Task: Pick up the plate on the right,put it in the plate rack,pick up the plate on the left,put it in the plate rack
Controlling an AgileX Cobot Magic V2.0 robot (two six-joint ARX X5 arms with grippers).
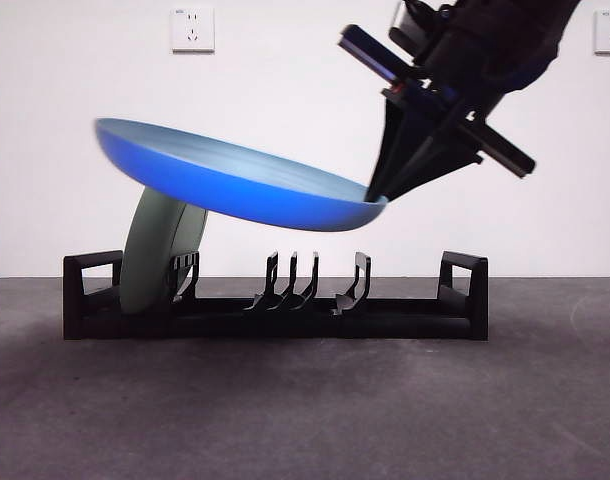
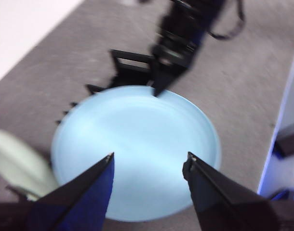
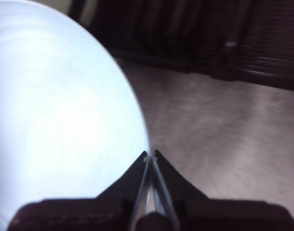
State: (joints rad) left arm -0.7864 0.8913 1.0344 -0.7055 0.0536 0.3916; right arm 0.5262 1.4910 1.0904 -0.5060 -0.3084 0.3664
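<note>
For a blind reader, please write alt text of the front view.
A gripper holds a blue plate by its rim, tilted, in the air above a black rack. A grey-green plate stands at one end of the rack.

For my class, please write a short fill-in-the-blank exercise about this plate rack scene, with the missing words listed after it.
1. The right hand is shut on the rim of the ____ plate.
2. The grey-green plate stands at the ____ end of the plate rack in the front view.
3. The left hand, above the held plate, has its jaws ____.

Missing words: blue; left; open
</note>
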